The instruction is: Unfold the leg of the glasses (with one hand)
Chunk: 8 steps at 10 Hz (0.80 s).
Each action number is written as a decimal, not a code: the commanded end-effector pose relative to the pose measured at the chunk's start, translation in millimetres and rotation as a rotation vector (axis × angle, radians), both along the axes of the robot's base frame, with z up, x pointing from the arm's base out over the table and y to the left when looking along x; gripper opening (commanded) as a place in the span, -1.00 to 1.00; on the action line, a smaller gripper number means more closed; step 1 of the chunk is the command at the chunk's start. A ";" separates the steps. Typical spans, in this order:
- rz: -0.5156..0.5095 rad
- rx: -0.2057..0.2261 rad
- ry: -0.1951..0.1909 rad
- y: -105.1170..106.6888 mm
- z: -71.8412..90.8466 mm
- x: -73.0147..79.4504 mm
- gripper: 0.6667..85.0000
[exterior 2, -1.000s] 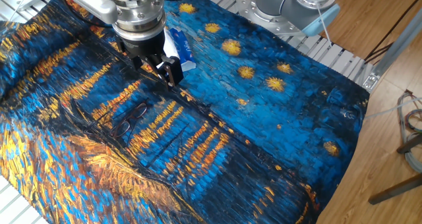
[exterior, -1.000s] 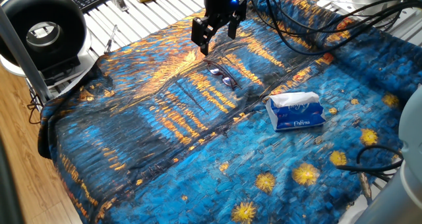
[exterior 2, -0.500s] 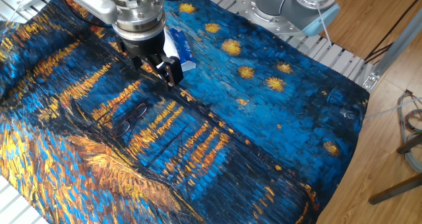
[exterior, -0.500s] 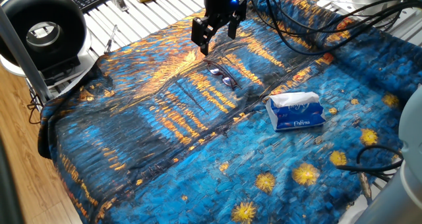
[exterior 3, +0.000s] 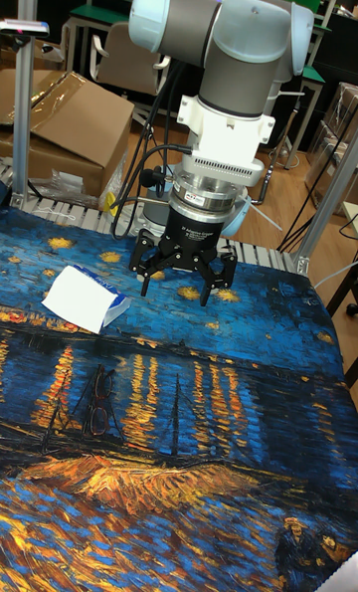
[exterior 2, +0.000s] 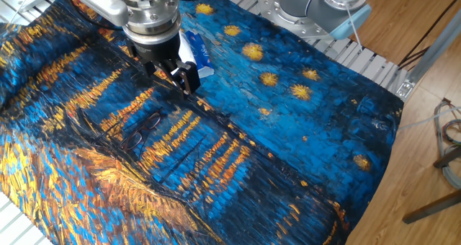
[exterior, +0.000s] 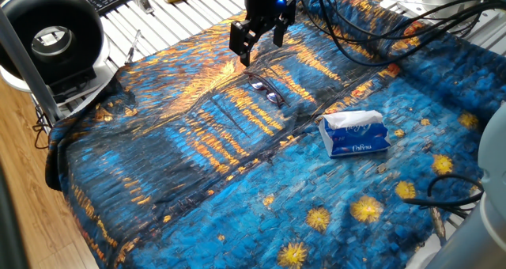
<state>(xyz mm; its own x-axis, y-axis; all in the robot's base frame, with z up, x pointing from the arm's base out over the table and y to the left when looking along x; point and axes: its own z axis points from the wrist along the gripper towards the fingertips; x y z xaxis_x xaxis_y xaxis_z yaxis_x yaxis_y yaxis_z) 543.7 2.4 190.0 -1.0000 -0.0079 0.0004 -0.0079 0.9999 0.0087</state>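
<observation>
While the gripper [exterior: 259, 43] hangs above the painted cloth [exterior: 198, 166] with its fingers spread and nothing between them, the glasses [exterior: 266, 90] lie flat on the cloth, well below the fingertips. The tissue pack [exterior: 356, 134] sits well apart on the other side.

Risks, as judged from here:
- Nothing braces the frame, so a push on the leg may slide the whole pair across the cloth rather than turn the hinge.
- Thin wire on soft fabric: fingers coming down may pinch a fold of cloth along with the leg.
- Too hard a pinch could bend the wire.

View notes:
- One fixed view shows the blue light on the gripper and the purplish lenses.
- The other fixed view shows the frame outline from above, dark against orange streaks.
- Tall fixed view alone shows the finger spread head-on.
- No view resolves whether the legs are folded.
</observation>
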 end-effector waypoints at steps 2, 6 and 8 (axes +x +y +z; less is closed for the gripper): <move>-0.065 0.128 -0.121 34.8 3.8 32.4 -0.99; -0.068 0.128 -0.120 35.2 3.9 32.5 -0.99; -0.070 0.128 -0.120 35.2 3.8 32.5 -0.99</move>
<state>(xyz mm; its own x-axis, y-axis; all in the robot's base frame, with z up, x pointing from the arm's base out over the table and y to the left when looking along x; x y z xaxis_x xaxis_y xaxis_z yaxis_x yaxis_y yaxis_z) 572.2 31.7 191.4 -0.9932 0.0560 -0.1025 0.0443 0.9926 0.1134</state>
